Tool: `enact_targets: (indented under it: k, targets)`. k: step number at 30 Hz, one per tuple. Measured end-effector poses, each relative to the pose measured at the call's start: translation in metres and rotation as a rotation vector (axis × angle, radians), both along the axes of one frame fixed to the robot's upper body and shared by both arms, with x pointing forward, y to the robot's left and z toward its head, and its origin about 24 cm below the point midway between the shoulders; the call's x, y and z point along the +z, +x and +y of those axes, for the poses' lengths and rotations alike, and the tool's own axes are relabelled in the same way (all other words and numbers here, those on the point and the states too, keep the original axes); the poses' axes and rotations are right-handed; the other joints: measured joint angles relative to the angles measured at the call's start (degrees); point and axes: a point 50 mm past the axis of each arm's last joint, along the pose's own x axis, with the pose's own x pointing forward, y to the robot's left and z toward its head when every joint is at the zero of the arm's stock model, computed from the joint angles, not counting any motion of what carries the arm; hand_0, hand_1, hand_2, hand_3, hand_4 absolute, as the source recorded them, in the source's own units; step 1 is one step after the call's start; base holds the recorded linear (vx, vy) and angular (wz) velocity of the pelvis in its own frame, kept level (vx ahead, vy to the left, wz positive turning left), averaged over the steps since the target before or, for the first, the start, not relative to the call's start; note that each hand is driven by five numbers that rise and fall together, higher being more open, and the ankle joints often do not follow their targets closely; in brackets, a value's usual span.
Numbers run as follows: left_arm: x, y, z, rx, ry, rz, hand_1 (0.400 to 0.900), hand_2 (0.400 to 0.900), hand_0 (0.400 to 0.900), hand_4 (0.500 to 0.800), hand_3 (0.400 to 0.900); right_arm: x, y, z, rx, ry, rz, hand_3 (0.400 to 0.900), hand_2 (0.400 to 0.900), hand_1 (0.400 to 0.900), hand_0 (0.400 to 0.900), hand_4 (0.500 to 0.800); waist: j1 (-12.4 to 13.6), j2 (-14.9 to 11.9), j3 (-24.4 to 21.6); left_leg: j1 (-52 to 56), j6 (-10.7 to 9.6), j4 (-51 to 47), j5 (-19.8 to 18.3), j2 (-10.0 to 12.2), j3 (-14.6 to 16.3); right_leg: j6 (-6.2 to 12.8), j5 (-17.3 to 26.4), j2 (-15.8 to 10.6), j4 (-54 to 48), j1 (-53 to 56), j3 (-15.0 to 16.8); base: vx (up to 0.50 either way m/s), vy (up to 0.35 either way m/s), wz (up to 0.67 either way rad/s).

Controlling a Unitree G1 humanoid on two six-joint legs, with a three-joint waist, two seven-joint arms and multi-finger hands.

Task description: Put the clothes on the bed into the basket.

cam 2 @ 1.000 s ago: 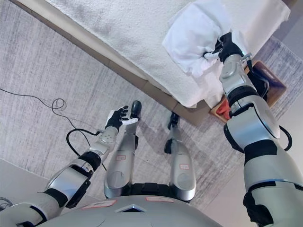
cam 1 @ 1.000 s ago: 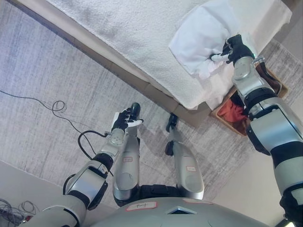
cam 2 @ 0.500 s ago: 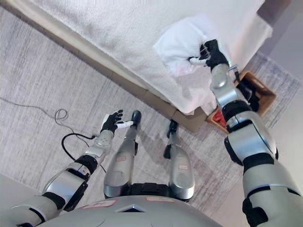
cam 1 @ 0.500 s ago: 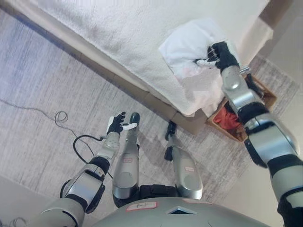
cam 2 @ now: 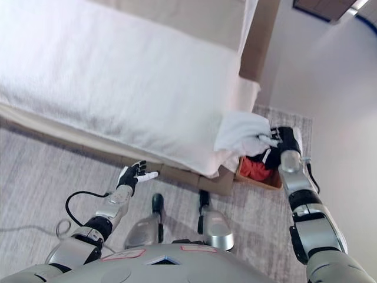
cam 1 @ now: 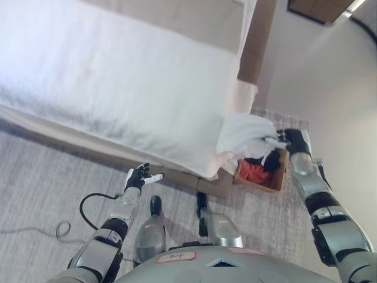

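Note:
My right hand (cam 1: pixel 293 141) is shut on a white garment (cam 1: pixel 244 135) and holds it off the bed's corner, just above the brown basket (cam 1: pixel 277 178). The basket stands on the floor beside the bed and holds red clothing (cam 1: pixel 253 171) and something dark. The bed (cam 1: pixel 118 88) has a white textured cover with no other loose clothes showing on it. My left hand (cam 1: pixel 139 176) is open and empty, low over the rug in front of the bed. The same scene shows in the right eye view, with my right hand (cam 2: pixel 284 140) on the garment (cam 2: pixel 238 131).
A grey rug (cam 1: pixel 35 188) covers the floor in front of the bed. The bed's tan base (cam 1: pixel 188 180) runs along its edge. The tan base also runs along the bed's right side, next to a pale floor (cam 1: pixel 330 76).
The camera has swung, so the whole view has shifted. My right hand has carried the white garment off the bed's corner to above the basket. My left hand stays open and low.

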Motion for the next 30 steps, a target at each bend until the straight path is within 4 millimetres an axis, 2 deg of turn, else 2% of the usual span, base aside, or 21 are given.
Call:
enact_targets:
  k: [3,6,15,18,28,29,30]
  targets:
    - [-0.003,-0.004,-0.002,-0.006,-0.013,0.024,0.9,0.9,0.9,0.8,0.9,-0.014,-0.025,-0.021,-0.125,0.024,0.085,0.4,0.4,0.4,0.4,0.5,-0.2,0.8,-2.0,1.7,0.0,0.0,-0.6,0.2,0.4,-0.26,-0.6,0.3,0.0,1.4,0.4,0.08,0.001,-0.04]
    - [-0.006,-0.008,-0.004,-0.012,-0.026,0.044,0.9,0.9,0.9,0.8,0.9,-0.025,-0.045,-0.032,-0.231,0.065,0.144,0.4,0.4,0.4,0.4,0.5,-0.1,1.6,-3.5,2.4,-0.2,0.0,-0.7,0.5,0.5,-0.19,-1.4,0.5,-0.1,2.1,0.5,0.06,0.002,-0.05]
    - [-0.015,-0.025,-0.009,-0.052,-0.035,0.109,0.9,0.9,0.9,0.8,0.9,-0.028,-0.067,-0.055,-0.374,0.131,0.185,0.4,0.4,0.4,0.4,0.5,0.0,3.0,-5.7,3.0,-0.5,0.0,-0.9,0.8,0.5,-0.37,-1.6,0.8,-0.2,2.6,0.7,0.01,-0.002,-0.02]
    - [-0.017,-0.029,-0.009,-0.062,-0.039,0.124,0.9,0.9,0.9,0.8,0.9,-0.021,-0.069,-0.065,-0.408,0.123,0.179,0.4,0.4,0.4,0.4,0.5,0.0,3.3,-5.9,3.0,-0.4,0.0,-0.9,0.8,0.5,-0.37,-1.6,0.8,-0.2,2.6,0.7,0.0,-0.01,0.0]
    - [-0.021,-0.036,-0.014,-0.081,-0.059,0.147,0.9,0.9,0.9,0.8,0.9,0.012,-0.054,-0.092,-0.452,0.086,0.108,0.4,0.4,0.4,0.4,0.5,0.1,4.7,-6.8,3.0,-0.4,0.0,-0.9,0.9,0.5,-0.48,-1.7,0.9,-0.2,2.6,0.5,0.0,-0.018,0.03]
    - [-0.021,-0.036,-0.015,-0.083,-0.062,0.148,0.9,0.9,0.9,0.8,0.9,0.015,-0.053,-0.094,-0.463,0.087,0.101,0.473,0.473,0.473,0.473,0.544,0.1,4.9,-7.0,3.0,-0.4,0.0,-0.9,0.9,0.5,-0.5,-1.7,0.9,-0.2,2.6,0.5,0.0,0.0,0.0]
    - [-0.022,-0.036,-0.016,-0.084,-0.064,0.149,0.9,0.9,0.9,0.8,0.9,0.017,-0.053,-0.097,-0.473,0.088,0.092,0.829,0.829,0.829,0.829,0.758,0.1,5.1,-7.1,3.0,-0.4,0.0,-0.9,0.9,0.4,-0.58,-1.8,0.9,-0.2,2.6,0.5,0.0,0.0,0.0]
